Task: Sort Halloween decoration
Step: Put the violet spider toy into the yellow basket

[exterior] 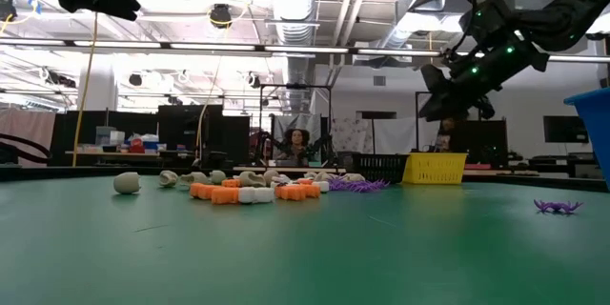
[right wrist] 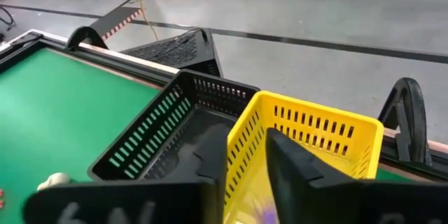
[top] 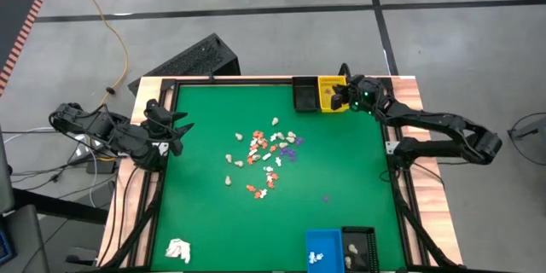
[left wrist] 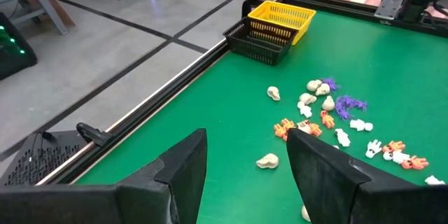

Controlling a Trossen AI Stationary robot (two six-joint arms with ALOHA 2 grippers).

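- The right gripper (top: 346, 96) hangs over the yellow basket (top: 329, 94) at the table's far edge; the right wrist view looks down between its parted fingers (right wrist: 308, 171), nothing gripped, to a purple blur on the basket floor.
- The left gripper (top: 177, 130) waits above the table's left edge, fingers (left wrist: 183, 171) partly open and empty.
- The Halloween decoration (top: 264, 155) lies scattered around the middle of the green table (top: 205, 213): orange, cream, white and purple pieces, too small and crowded to count.
- The low and high views pick out one purple piece (exterior: 557, 207) lying apart from the pile.
- Four bins: a black basket (top: 304, 92) touching the yellow one at the far edge, a blue bin (top: 323, 247) and a second black basket (top: 359, 248) at the near edge.
- One white wadded lump (top: 177, 250) sits near the near-left corner.
- Beyond the table, the low view shows a workshop with ceiling ducts and a person (exterior: 297, 143) seated far back; the high view shows grey floor with a yellow cable (top: 109, 26).
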